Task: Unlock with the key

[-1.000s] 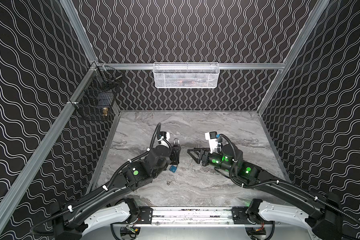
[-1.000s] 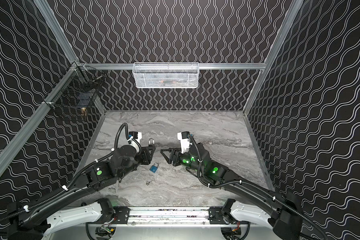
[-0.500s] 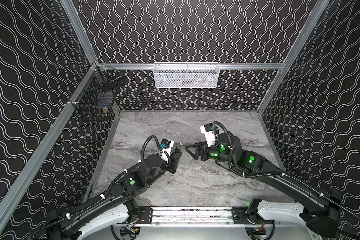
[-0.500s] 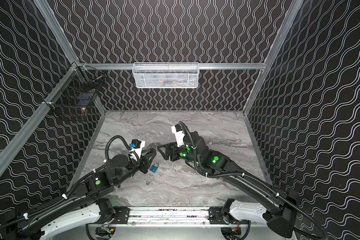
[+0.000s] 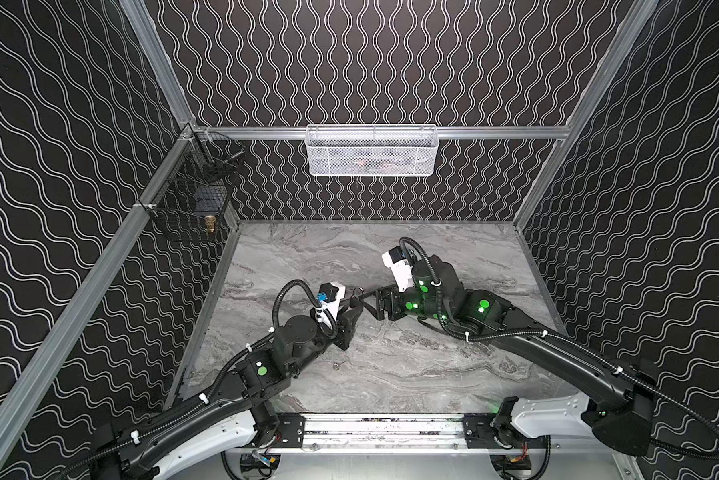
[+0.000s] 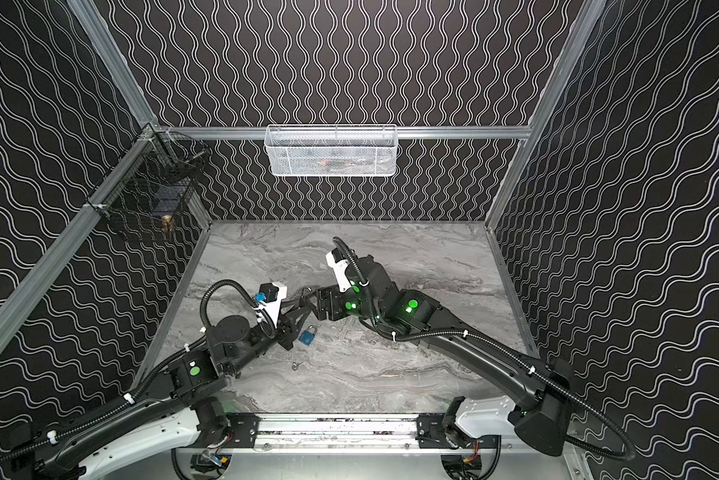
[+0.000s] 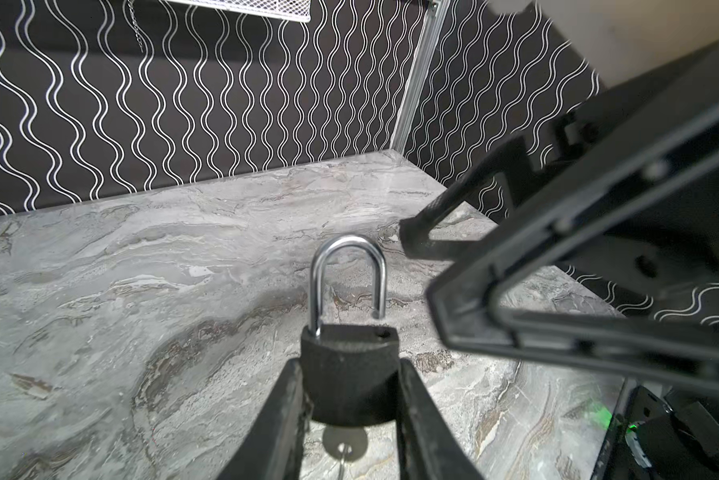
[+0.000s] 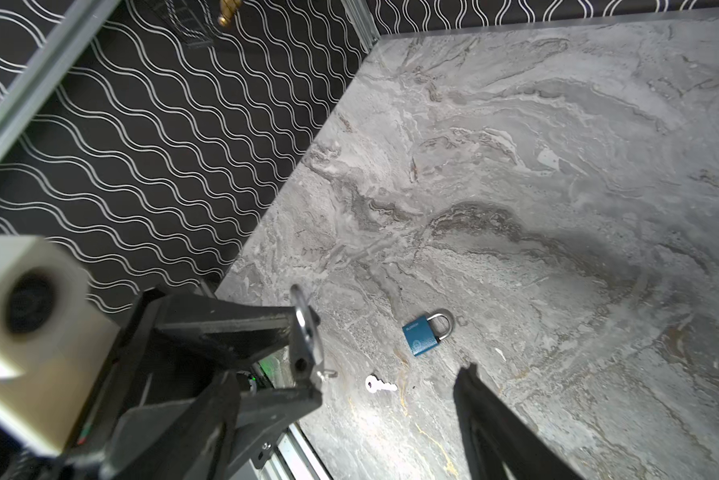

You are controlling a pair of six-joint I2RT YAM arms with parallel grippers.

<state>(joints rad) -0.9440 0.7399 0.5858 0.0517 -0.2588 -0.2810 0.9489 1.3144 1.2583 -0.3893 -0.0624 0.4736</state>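
The left gripper is clamped partway shut on the body of a black padlock over the marble table. The shackle is open, one leg out of the body, and a silver key shows beneath it. The right gripper is spread wide and empty, just beside the shackle. A blue padlock lies on the table.

black padlock | shackle popped open, one leg out of its hole | upright, pinched in left gripper | silver key stuck in its bottom
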